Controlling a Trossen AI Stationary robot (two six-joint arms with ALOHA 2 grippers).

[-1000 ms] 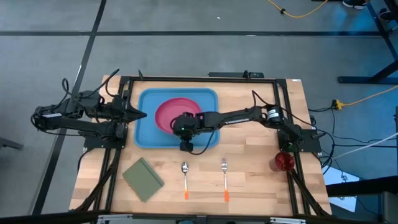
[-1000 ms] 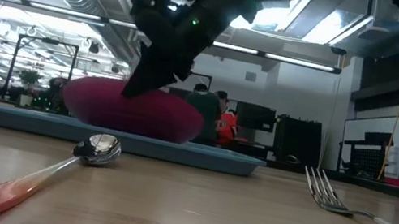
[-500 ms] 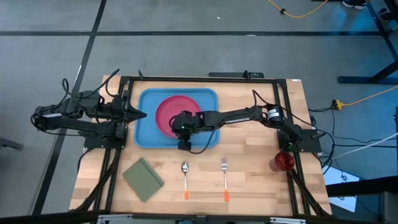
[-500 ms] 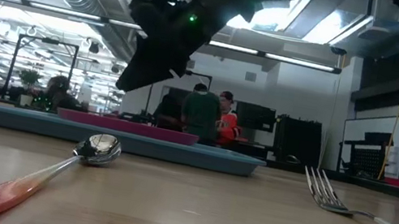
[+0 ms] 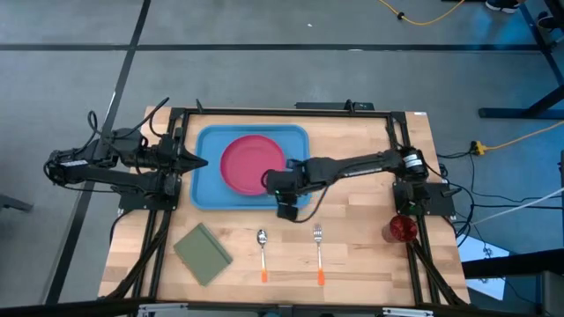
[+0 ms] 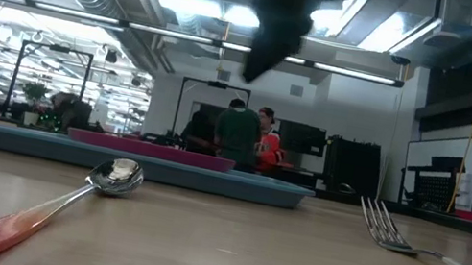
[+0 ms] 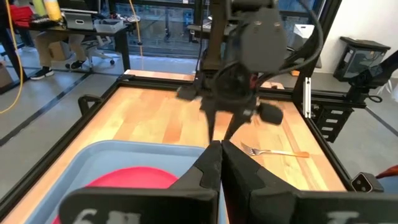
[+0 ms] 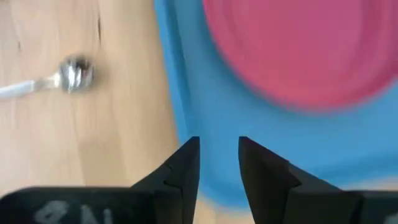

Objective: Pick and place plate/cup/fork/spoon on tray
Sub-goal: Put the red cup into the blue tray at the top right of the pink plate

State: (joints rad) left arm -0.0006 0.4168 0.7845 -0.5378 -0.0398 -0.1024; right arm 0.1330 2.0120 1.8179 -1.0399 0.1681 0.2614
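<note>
Plate [image 5: 252, 164] is seen lying flat inside the tray [image 5: 204, 183], toward the tray's middle, with blue floor showing on all sides of it. In the low view the plate [image 6: 150, 148] sits level on the tray [image 6: 39, 145], apart from any pincer.

Right pincer [image 5: 287, 210] is held above the tray's near right corner, beside the plate's rim and not touching it. In the right wrist view its fingers [image 8: 184, 167] are parted by a narrow gap with nothing held between them; the tray floor [image 8: 205, 118] and the plate [image 8: 305, 50] are seen beyond, blurred. In the low view only a dark, smeared shape of this arm is seen up high, so its height over the tray cannot be judged well.

Left pincer [image 5: 198, 161] is parked at the tray's left edge, its fingers [image 7: 208, 168] pressed together and empty.

Spoon [image 5: 262, 254] lies on the desk [image 5: 361, 238] in front of the tray, bowl toward the tray, handle toward the near edge. Fork [image 5: 319, 254] lies parallel to it, to its right, well apart. Cup [image 5: 403, 228] stands at the desk's right edge near the right arm's base. An olive-green pad [image 5: 203, 254] lies at the near left, askew.

People are noted standing in the room behind [image 6: 238, 134].
</note>
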